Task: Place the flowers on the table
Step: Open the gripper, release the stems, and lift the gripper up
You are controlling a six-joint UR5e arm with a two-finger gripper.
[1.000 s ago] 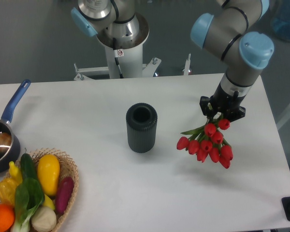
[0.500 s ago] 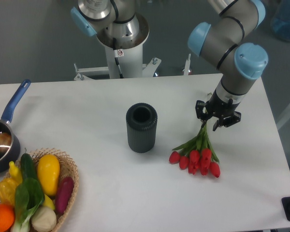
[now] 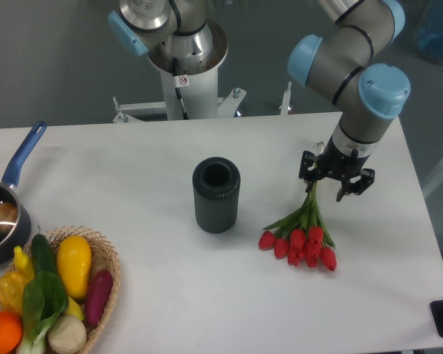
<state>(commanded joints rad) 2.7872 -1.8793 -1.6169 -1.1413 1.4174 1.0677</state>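
- At the far left edge, a dark saucepan with a blue handle (image 3: 6,214) sits on the white matte surface (image 3: 133,162), with something pale inside it that I cannot make out.
- Near left, a round wicker basket (image 3: 103,258) holds colourful vegetables (image 3: 55,287): yellow, green, purple, orange and white pieces.
- Around the middle stands a dark ribbed cylindrical vase (image 3: 216,195), upright, mouth open and nothing in it.
- To the right of the vase and well apart from it, the bunch of red tulip buds with green leaves and pale stems (image 3: 300,237) now lies flat on the surface, buds toward the near side, stems pointing away toward the arm. A second ago the bunch hung tilted in the air; half a second ago it had already come down to this spot.
- At the right, the grey-and-blue arm's black two-finger gripper (image 3: 335,178) hovers over the stem ends. Its fingers look spread, with the stems lying loose beside them rather than pinched, and the gripper has opened wider since the flowers landed.
- My reading: the flowers have been let go on the surface, so the task looks essentially done; only a clean retreat upward without snagging the stems remains.
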